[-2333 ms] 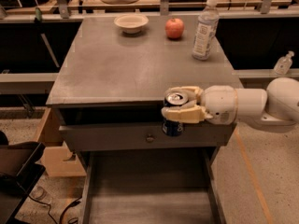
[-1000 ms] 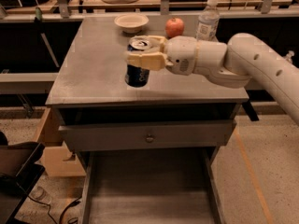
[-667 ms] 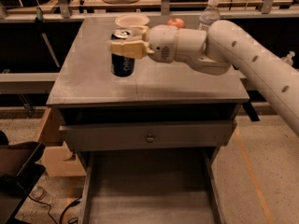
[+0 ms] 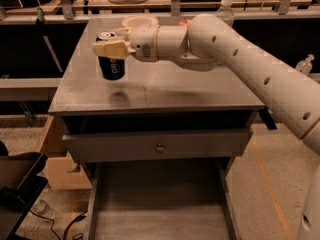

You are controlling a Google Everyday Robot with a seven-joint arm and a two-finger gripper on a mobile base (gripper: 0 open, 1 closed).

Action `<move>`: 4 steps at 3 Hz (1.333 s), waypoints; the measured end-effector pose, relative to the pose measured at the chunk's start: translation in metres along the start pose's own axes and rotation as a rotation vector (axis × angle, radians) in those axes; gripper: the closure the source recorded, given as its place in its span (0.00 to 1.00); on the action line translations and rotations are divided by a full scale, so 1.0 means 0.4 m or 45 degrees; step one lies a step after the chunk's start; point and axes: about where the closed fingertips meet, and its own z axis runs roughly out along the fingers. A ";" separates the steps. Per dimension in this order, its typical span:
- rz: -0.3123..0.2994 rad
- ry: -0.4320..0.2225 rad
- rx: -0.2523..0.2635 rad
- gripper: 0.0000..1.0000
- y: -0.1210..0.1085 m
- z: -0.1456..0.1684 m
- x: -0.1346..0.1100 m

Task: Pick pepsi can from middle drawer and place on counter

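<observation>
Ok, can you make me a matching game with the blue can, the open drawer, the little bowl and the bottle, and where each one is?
Things:
1. pepsi can
2. middle drawer
3. bowl
4. bottle

Places:
A. at the back of the counter, just behind the pincer
B. pulled open, down below the counter
C. partly hidden behind the arm
D. gripped in the pincer, held above the counter

Pairs: 1-D, 2-B, 3-A, 4-C

White bowl (image 4: 139,21) just behind tool (image 4: 115,43); bottle (image 4: 226,8) rear right; cardboard box (image 4: 59,174) on floor, left.
</observation>
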 end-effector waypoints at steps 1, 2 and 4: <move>0.041 -0.004 -0.012 1.00 -0.022 0.067 0.038; 0.062 -0.017 -0.045 1.00 -0.029 0.134 0.057; 0.065 -0.020 -0.075 0.82 -0.025 0.182 0.063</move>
